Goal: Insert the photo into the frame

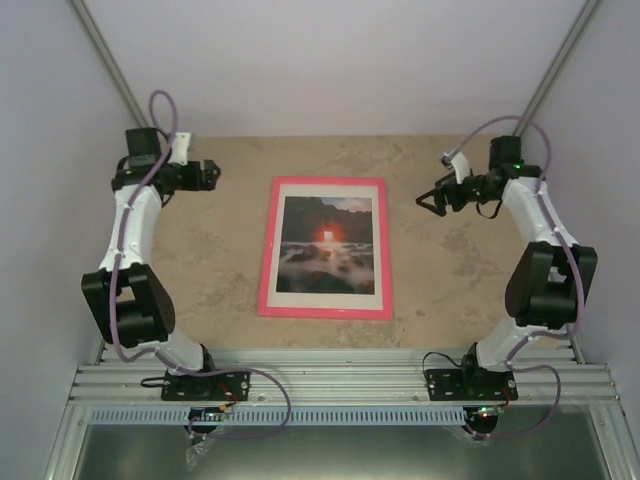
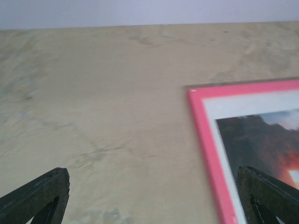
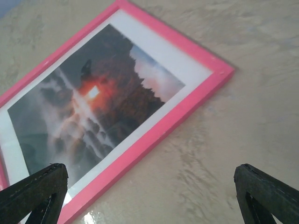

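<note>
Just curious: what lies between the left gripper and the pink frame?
Nothing but bare table; the top view shows it between the left gripper and the frame.

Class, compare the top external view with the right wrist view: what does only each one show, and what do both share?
Only the top view: the left gripper and the whole frame, all four corners. Only the right wrist view: the right gripper up close, jaws wide open. Both: the photo lying inside the frame on the table.

Photo point(image 1: 328, 245) inside frame point(image 1: 325, 312), flat at table point(image 1: 215, 270) centre.
</note>
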Robot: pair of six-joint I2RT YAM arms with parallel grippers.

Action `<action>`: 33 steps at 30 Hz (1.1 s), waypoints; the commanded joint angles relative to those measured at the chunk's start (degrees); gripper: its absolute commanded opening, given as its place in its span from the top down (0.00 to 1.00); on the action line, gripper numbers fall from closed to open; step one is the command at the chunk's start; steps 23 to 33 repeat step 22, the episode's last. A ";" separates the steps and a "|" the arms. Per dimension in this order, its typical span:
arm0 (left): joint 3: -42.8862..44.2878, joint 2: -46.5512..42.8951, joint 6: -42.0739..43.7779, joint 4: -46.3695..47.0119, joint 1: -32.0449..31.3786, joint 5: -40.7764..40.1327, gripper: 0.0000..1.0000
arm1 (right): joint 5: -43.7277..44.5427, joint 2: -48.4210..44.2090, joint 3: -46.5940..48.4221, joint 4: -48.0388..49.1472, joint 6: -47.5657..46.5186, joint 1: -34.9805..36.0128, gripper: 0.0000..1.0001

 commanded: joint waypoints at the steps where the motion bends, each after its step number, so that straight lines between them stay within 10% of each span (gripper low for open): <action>1: 5.00 3.81 -2.28 -7.50 5.61 1.64 0.00 | -2.51 -3.87 -0.76 0.62 2.47 -4.95 0.02; 16: -15.44 -2.33 0.47 0.75 11.29 -3.04 0.00 | -2.58 -16.04 -26.42 13.75 9.32 -13.19 0.02; 33: -19.89 -5.24 -2.35 4.23 11.28 -3.16 0.01 | -1.86 -17.98 -28.58 14.55 9.24 -13.17 0.02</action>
